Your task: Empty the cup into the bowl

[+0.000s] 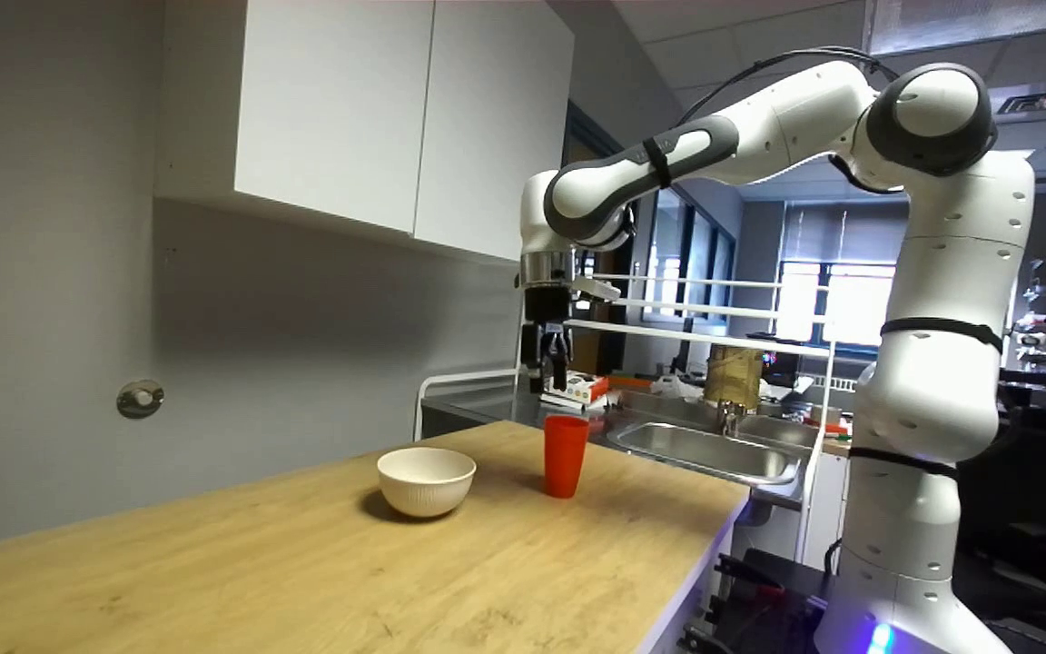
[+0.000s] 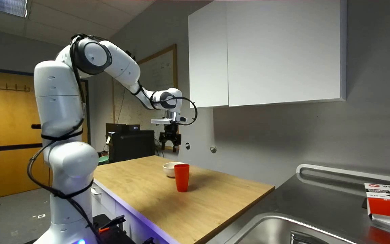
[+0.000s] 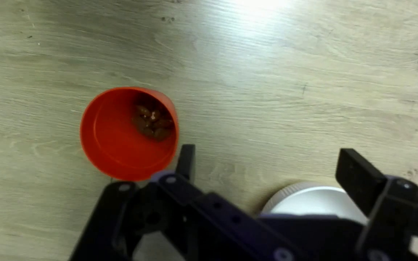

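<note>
In an exterior view, the red-orange cup (image 1: 566, 456) stands upright on the wooden tabletop (image 1: 241, 590). The cream-white bowl (image 1: 427, 498) rests near it, to the left in the picture, and a gap is between the two. The black gripper (image 1: 548, 387) hangs from the white arm (image 1: 932, 381) and points downward, higher than the rim of the cup and not touching it. Beyond the tabletop there is a metal sink (image 1: 709, 445), and on the wall a white cabinet (image 1: 332, 109).

In an exterior view where also an orange door (image 2: 8, 112) is seen, the cup stands before the bowl and covers a part of it. The gripper is here, too, above the tabletop, apart from both. At the right edge, a red and white box (image 2: 389, 203) lies on the dark counter (image 2: 330, 196).

In the wrist view, one looks from above into the cup: some small brown pieces (image 3: 154, 125) (their exact kind I cannot tell) lie together inside, at one side of the bottom. The fingers (image 3: 357, 177) are spread wide, with the tabletop and a part of the bowl visible between them. The rest of the bowl is mostly hidden behind the gripper.
</note>
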Action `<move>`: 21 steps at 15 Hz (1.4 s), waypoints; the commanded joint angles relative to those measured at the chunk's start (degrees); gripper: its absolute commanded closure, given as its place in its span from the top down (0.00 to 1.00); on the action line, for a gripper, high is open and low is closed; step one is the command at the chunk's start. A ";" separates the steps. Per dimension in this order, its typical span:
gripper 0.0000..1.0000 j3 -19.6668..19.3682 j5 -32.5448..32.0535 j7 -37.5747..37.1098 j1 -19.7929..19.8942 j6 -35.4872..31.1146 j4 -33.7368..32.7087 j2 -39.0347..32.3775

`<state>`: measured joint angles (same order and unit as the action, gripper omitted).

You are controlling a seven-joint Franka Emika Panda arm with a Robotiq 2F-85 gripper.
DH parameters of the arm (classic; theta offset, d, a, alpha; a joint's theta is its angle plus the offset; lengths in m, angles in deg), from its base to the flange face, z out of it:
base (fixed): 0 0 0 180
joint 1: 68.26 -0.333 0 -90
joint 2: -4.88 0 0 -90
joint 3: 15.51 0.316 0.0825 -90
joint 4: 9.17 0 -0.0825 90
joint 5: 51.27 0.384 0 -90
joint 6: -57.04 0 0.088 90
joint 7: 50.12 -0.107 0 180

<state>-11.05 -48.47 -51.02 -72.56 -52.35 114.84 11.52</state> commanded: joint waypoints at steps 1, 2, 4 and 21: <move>1.00 -2.62 2.71 1.38 2.09 -1.46 0.55 -1.11; 1.00 -3.28 3.26 1.52 2.69 -1.75 0.75 -1.50; 1.00 -4.59 4.72 2.02 3.92 -2.02 1.39 -1.99; 1.00 -9.88 13.78 8.17 10.25 -3.15 4.01 -9.60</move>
<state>-20.38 -36.96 -45.30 -63.17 -55.48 119.02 2.00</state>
